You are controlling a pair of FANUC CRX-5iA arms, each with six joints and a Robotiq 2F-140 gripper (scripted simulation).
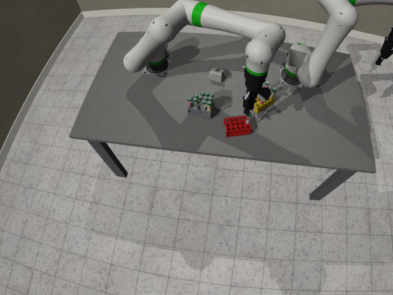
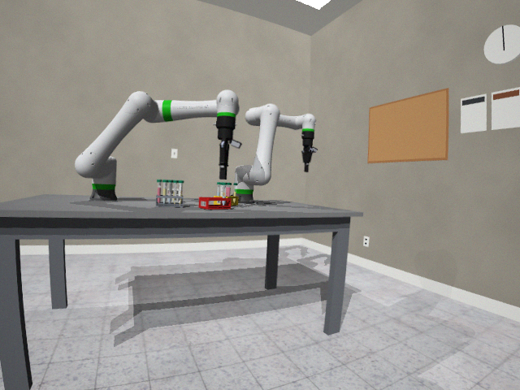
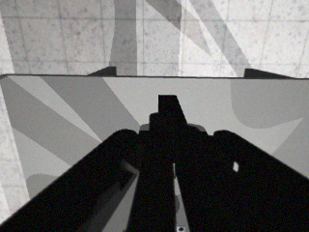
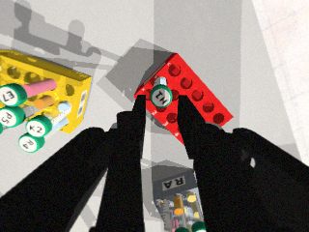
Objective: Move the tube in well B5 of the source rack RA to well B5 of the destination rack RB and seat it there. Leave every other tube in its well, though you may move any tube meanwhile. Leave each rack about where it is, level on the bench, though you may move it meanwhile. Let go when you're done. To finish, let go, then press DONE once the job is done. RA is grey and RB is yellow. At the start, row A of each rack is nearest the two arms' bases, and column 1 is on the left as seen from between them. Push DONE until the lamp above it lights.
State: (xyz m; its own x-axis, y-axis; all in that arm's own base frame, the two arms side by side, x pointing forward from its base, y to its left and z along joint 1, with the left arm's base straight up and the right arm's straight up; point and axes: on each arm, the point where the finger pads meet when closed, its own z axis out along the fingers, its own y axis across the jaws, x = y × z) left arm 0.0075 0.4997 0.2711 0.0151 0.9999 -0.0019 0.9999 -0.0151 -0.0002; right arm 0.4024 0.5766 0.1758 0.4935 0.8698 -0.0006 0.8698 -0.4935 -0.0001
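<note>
My right tool (image 1: 247,111) (image 2: 223,177) (image 4: 161,108), fingers parted and empty, hovers above a tube capped with a legible "H1" (image 1: 248,120) (image 4: 161,97) in the red rack (image 1: 237,134) (image 2: 214,206) (image 4: 185,71). Grey rack "RA" (image 1: 199,113) (image 2: 169,205) (image 4: 161,188) stands to its right; I cannot tell which tube is B5's. To its left, the yellow rack (image 1: 266,106) (image 2: 236,201) (image 4: 77,77) carries caps "E7", "P5" and "R4". My left tool (image 1: 378,61) (image 2: 306,169) (image 3: 166,109) is closed.

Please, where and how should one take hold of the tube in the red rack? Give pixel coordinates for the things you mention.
Grip the green cap (image 1: 249,115) (image 4: 161,97), coming from straight above, fingers on opposite sides: the tube stands upright and its round cap rises above the red rack (image 1: 237,129) (image 2: 214,205) (image 4: 208,107).
</note>
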